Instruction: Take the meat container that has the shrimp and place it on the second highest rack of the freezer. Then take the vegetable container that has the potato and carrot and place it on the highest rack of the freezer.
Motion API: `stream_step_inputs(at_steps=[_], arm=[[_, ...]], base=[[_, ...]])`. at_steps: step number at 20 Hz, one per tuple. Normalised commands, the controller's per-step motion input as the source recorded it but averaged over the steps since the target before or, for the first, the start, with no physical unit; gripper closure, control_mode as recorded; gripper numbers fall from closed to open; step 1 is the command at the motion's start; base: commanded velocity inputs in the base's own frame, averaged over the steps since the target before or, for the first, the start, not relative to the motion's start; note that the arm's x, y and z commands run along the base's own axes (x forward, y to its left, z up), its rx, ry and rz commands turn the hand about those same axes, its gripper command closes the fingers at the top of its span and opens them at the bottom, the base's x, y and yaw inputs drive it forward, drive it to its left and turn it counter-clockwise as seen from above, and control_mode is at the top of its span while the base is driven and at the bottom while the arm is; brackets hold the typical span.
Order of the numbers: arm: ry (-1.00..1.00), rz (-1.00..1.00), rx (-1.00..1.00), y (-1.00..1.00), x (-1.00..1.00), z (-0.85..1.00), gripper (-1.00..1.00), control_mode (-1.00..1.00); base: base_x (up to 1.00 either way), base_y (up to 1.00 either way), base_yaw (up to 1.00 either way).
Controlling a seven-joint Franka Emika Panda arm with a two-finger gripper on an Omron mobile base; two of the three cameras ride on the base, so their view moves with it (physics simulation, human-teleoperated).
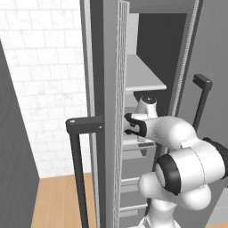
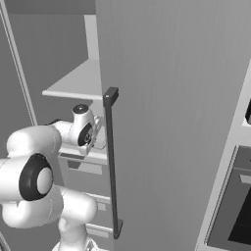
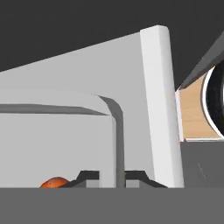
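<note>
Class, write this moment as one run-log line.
arm: reaching into open freezer | end effector: shut on meat container rim | seen inside: orange piece | release: not yet

Pretty clearly a home kitchen, rendered rather than real. You've got a tall narrow grey freezer (image 1: 153,53) standing open, with pale grey flat shelves (image 1: 142,75) inside and grey drawer fronts (image 2: 86,169) lower down, plus long dark vertical bar handles (image 2: 112,162) on the doors. Off to the left there's a white tiled wall (image 1: 42,89) and a light wooden plank floor (image 1: 60,200). On the right edge a black-fronted built-in oven (image 2: 235,211) sits in the cabinetry.
</note>
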Motion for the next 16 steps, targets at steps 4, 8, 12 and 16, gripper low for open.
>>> stream_step_inputs(at_steps=[4, 8, 12, 16], arm=[[0.0, 0.0, 0.0, 0.0, 0.32, -0.03, 1.0, -1.0], [0.0, 0.0, 0.0, 0.0, 0.18, -0.39, 1.0, -1.0], [-0.03, 0.0, 0.0, 0.0, 0.09, -0.36, 1.0, -1.0], [-0.01, 0.0, 0.0, 0.0, 0.01, 0.0, 1.0, -1.0]], base=[[0.0, 0.0, 0.0], [0.0, 0.0, 0.0], [0.0, 0.0, 0.0], [0.0, 0.0, 0.0]])
